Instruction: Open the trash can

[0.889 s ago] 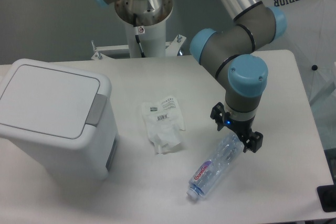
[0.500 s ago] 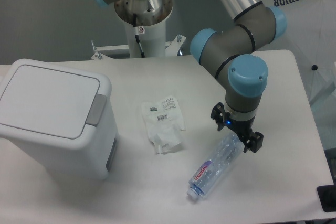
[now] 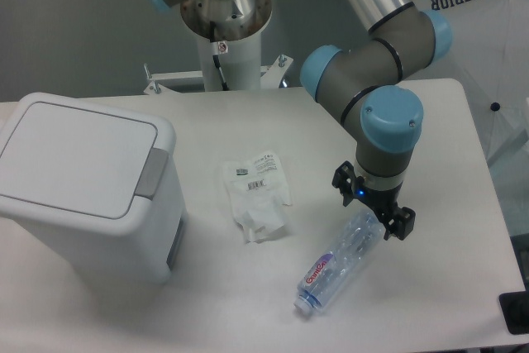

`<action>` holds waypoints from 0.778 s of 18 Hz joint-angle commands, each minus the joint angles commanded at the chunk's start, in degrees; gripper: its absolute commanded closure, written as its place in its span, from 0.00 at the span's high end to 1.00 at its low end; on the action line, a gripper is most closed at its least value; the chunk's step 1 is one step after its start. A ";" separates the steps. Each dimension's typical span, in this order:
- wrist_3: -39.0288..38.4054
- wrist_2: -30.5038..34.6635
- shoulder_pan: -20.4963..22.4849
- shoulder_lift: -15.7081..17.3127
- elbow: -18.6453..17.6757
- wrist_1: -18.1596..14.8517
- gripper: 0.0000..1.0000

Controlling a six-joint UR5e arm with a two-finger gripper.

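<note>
The trash can [image 3: 83, 192] is a large white boxy bin at the left of the table. Its flat lid is down, and a grey push-button [image 3: 151, 174] sits on the lid's right edge. My gripper [image 3: 373, 203] hangs far to the right, pointing straight down over the base end of a clear plastic bottle [image 3: 337, 263]. The grey wrist sits above the fingers, and both black fingers show down to their tips on either side. The gap between the fingers is in view.
A crumpled clear plastic bag [image 3: 257, 196] with a barcode label lies between the bin and the gripper. The bottle lies on its side with its cap toward the front edge. The robot's white base post [image 3: 225, 47] stands at the back of the table [image 3: 446, 121].
</note>
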 joint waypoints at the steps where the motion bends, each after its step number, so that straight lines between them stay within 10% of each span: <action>1: -1.67 -0.26 -0.09 0.09 0.17 0.52 1.00; 14: -19.95 -7.55 -1.05 1.49 0.43 0.80 1.00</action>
